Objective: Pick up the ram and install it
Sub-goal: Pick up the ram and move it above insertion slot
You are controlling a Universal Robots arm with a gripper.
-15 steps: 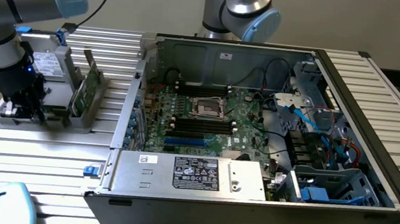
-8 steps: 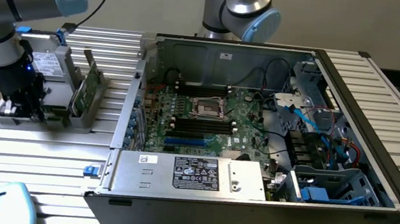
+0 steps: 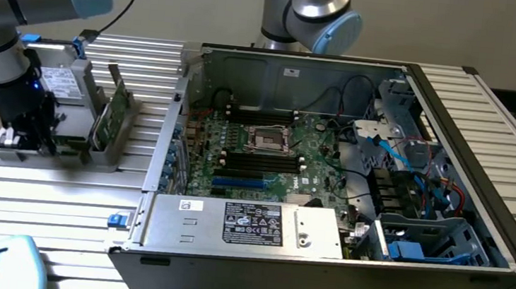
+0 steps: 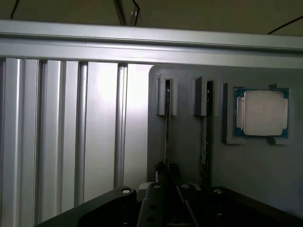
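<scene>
Seen edge-on, the ram (image 4: pixel 166 137) is a thin dark stick standing in a slot of the grey holder (image 4: pixel 184 156). My gripper (image 4: pixel 167 173) is down on the holder, and its dark fingertips (image 4: pixel 161 171) press close on both sides of the stick's near end. In the exterior view the gripper (image 3: pixel 36 139) sits low over the holder (image 3: pixel 67 158) at that view's left. A second thin board (image 4: pixel 204 142) stands in the neighbouring slot. The open computer case (image 3: pixel 482 173) shows the motherboard (image 3: pixel 317 171) with its long black memory slots (image 3: pixel 258 161).
A square silver processor chip (image 4: pixel 262 113) lies in a pocket of the holder. A wider green circuit board (image 3: pixel 114 111) stands on edge beside my gripper. The holder rests on a ribbed aluminium table (image 4: pixel 61 142). A second robot arm (image 3: pixel 313 11) stands behind the case, and the power supply (image 3: pixel 250 223) is at the case front.
</scene>
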